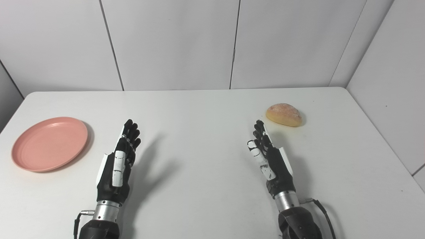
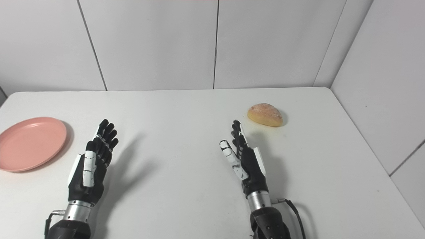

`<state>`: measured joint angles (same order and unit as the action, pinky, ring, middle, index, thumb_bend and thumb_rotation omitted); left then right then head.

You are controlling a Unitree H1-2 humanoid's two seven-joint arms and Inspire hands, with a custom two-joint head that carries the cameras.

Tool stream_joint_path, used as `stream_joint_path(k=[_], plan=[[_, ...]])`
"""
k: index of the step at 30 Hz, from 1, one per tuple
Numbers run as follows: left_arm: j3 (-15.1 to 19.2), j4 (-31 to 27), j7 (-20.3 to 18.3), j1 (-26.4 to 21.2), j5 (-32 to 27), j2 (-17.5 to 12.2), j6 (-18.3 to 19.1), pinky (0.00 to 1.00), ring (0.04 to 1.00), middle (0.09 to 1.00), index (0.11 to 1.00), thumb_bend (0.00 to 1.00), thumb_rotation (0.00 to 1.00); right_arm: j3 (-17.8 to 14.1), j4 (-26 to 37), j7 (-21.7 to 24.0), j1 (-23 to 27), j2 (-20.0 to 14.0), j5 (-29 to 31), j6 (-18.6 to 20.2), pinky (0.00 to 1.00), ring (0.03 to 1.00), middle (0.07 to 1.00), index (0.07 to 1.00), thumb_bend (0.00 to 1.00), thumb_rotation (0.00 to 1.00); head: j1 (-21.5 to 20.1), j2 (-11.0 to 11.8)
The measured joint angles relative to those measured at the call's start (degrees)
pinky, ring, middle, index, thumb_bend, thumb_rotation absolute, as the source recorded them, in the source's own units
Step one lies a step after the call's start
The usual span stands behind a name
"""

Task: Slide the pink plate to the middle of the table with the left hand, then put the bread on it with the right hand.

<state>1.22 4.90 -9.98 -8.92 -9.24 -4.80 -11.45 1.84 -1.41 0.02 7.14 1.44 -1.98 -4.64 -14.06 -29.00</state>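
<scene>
Both your hands empty, fingers spread, over the table.
Your left hand (image 1: 117, 166) sits right of the plate (image 1: 49, 143), apart from it at the table's (image 1: 206, 159) left edge; right hand (image 1: 270, 159) just short of the bread (image 1: 284, 114), far right.

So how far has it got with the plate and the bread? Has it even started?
Nothing looks done yet. The pink plate sits at the table's left edge, not the middle, and the bread lies far right, on the bare table. Both the left hand and the right hand are open, holding nothing and touching neither. Sliding the plate and placing the bread are both left.
</scene>
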Motion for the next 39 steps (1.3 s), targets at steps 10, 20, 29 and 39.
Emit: stream_joint_path(k=[10, 20, 29, 39], plan=[[-0.17, 0.01, 0.19, 0.0, 0.83, 0.03, -0.7, 1.0, 1.0, 1.0, 1.0, 0.62, 1.0, -0.89, -0.35, 0.02, -0.54, -0.39, 1.3, -0.02, 1.0, 1.0, 1.0, 1.0, 0.62, 0.8, 0.0, -0.88], [-0.94, -0.17, 0.22, -0.12, 1.58, 0.67, 0.36, 1.0, 1.0, 1.0, 1.0, 0.65, 0.97, -1.76, 1.11, 0.66, -0.54, -2.11, 3.06, 0.01, 1.0, 1.0, 1.0, 1.0, 0.61, 0.78, 6.15, -3.78], [-1.9, -0.35, 0.9, -0.11, 3.33, 1.55, 1.64, 1.0, 1.0, 1.0, 1.0, 0.65, 0.98, -1.87, 1.65, 0.98, -0.59, -2.72, 3.79, 0.01, 1.0, 1.0, 1.0, 1.0, 0.62, 0.8, 7.82, -3.95], [-2.36, -0.13, 2.19, -0.14, 5.05, 1.99, 1.26, 1.0, 1.0, 1.0, 1.0, 0.66, 1.0, -2.09, 1.71, 1.84, -1.01, -3.34, 5.1, 0.01, 1.0, 1.0, 1.0, 1.0, 0.6, 0.78, 18.54, -1.14]])
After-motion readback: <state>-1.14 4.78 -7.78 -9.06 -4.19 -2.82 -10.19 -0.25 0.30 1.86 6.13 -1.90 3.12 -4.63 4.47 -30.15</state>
